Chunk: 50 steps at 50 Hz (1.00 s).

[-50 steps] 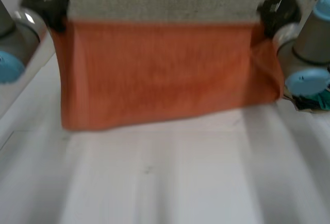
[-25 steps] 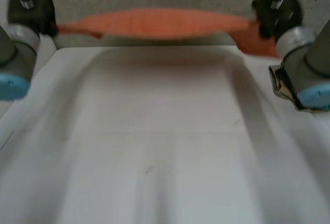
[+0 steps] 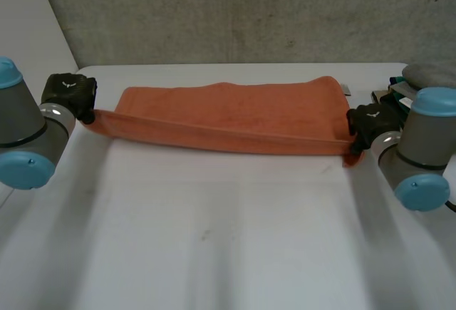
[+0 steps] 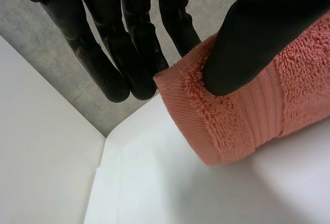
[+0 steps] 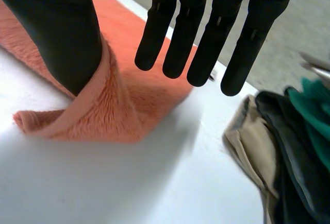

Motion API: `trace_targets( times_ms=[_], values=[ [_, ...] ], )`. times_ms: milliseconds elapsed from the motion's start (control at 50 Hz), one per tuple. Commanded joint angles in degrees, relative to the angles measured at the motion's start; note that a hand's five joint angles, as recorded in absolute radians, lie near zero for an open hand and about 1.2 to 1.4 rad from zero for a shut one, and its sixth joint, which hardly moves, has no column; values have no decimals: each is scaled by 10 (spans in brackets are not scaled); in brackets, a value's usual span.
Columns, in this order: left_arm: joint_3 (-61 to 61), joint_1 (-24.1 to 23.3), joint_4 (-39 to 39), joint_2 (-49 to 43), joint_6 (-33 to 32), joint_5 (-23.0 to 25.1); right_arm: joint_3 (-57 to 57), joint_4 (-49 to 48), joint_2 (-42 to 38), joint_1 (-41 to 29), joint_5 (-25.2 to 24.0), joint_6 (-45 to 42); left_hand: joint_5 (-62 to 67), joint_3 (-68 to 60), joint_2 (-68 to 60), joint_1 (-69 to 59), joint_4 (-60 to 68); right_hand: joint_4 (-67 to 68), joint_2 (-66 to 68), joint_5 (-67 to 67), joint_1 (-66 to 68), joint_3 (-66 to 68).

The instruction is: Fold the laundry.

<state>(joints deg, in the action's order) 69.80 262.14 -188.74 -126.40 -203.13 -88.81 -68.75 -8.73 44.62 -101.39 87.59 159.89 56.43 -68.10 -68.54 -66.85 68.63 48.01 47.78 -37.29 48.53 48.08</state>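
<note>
Towel is being laid down across the far part of the table, its near edge still held up, so the first fold is yet to come. Left hand is at its left end, right hand at its right end. Next, I think, both must release and take the ends for the first fold. The left wrist view shows the thumb pinching the corner against straight fingers. In the right wrist view the fingers are straight and off the cloth, only the thumb sits in the fold, and a clothes pile lies beside.

The towel and clothes pile, perhaps several garments, are cropped.
</note>
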Motion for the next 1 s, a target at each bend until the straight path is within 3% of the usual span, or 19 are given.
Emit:
trace_targets(
  times_ms=[20,80,140,280,340,420,440,500,520,600,740,840,1000],
  values=[
    [20,1,-1,20,-14,-1,1,55,29,25,4,65,136,-119,-115,-131,114,56,58,-63,50,55],
    [31,1,-1,32,-17,1,5,72,28,32,-6,76,136,-119,-115,-131,114,111,113,-118,106,110],
    [39,-1,2,40,-17,3,9,81,18,37,-27,89,136,-119,-115,-131,114,319,321,-326,314,318],
    [60,-4,35,67,-33,1,20,136,24,44,-63,78,136,-119,-115,-131,114,320,322,-327,315,319],
    [75,-3,76,88,-69,0,14,186,56,44,-63,26,136,-119,-115,-131,114,320,322,-327,315,319],
    [111,-1,165,127,-146,-8,-23,260,117,51,-59,-125,136,-119,-115,-131,114,320,322,-327,315,319],
    [131,3,206,145,-181,-14,-49,288,142,53,-56,-207,136,-119,-115,-131,114,320,322,-327,315,319],
    [165,11,261,170,-236,-19,-104,321,178,58,-47,-343,136,-119,-115,-131,114,320,322,-327,315,319],
    [189,18,291,186,-272,-21,-144,331,200,62,-39,-439,136,-119,-115,-131,114,320,322,-327,315,319],
    [237,32,314,222,-346,-15,-196,317,242,79,-37,-589,136,-119,-115,-131,114,320,322,-327,315,319],
    [230,6,295,224,-379,-15,-190,302,234,74,-52,-513,136,-119,-115,-131,114,320,322,-327,315,319],
    [149,-27,274,155,-352,-42,-149,288,178,66,-51,-515,136,-119,-115,-131,114,320,322,-327,315,319],
    [-59,-50,278,-3,-280,-90,17,210,61,47,-45,-509,136,-119,-115,-131,114,320,322,-327,315,319]
  ],
)
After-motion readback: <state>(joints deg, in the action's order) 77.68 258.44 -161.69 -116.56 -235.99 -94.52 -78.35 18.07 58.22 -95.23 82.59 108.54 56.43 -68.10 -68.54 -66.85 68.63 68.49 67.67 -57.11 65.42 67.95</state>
